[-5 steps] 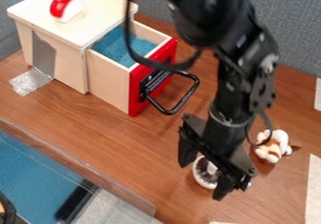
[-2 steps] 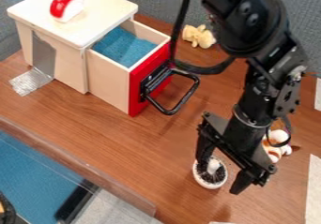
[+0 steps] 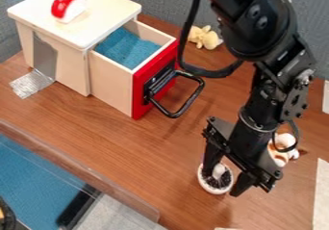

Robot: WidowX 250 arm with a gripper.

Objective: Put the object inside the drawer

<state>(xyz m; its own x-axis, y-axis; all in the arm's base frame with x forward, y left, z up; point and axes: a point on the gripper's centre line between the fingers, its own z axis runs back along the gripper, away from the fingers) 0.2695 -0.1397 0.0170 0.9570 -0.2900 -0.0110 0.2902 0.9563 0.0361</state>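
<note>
Hanging low at white bowl (image 3: 214, 191): gripper (image 3: 221, 185), fingers apart, closing | red-fronted drawer (image 3: 114, 88): standing open | yellow toy (image 3: 206, 38): on counter (image 3: 128, 147)

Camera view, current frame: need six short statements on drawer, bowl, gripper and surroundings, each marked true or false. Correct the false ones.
1. The drawer is pulled open. True.
2. The gripper is down at the white bowl. True.
3. The bowl is already inside the drawer. False: it is on the wooden table.
4. The drawer's handle is red. False: the handle is black; the front panel is red.
5. The yellow toy lies on the table. True.
6. The red-and-white piece is in the drawer. False: the red-and-white piece is on top of the cabinet.
</note>
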